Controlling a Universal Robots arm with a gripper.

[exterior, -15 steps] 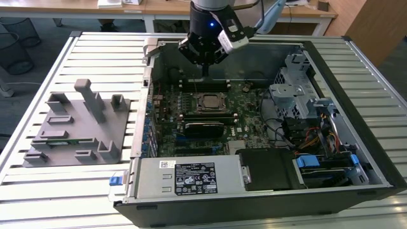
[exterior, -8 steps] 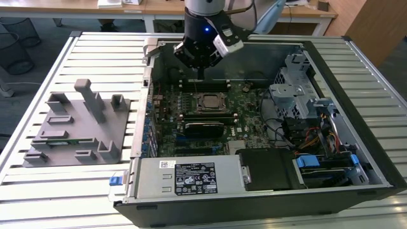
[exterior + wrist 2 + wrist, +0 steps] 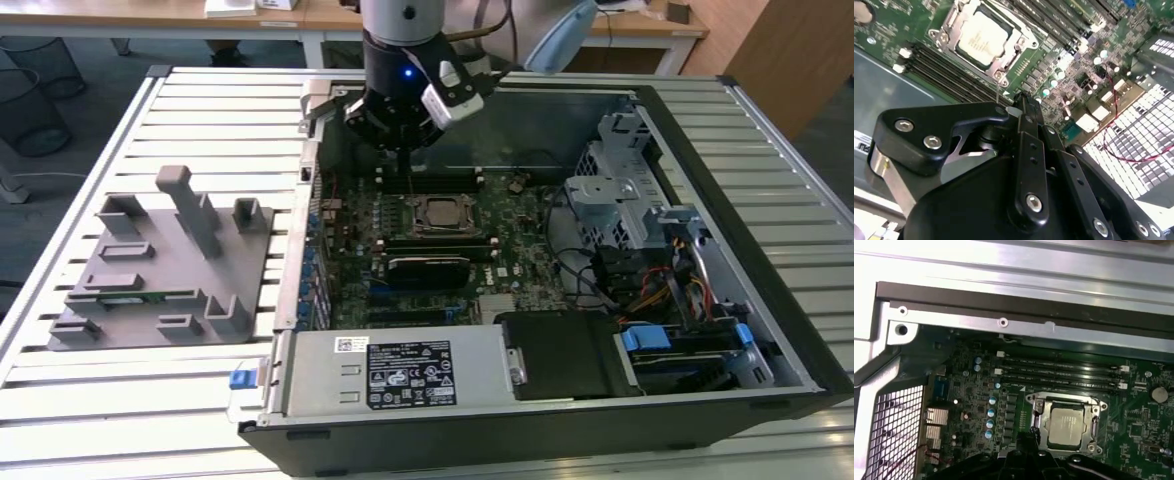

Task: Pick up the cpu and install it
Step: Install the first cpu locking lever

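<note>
Cpu point(image 3: 1068, 424) sitting in motherboard socket point(image 3: 1036, 405), at gripper's point(image 3: 404, 135) six o'clock | gripper hovering, fingers shut, holding nothing | chip likely light, rigid, fragile; edges seeming safest hold

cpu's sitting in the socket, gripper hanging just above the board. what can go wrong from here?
1. The cpu lies in the socket frame with the metal load plate down around its edges; a knock could damage it.
2. The gripper hangs close above the memory slots; a low sideways move might clip them or the frame.
</note>
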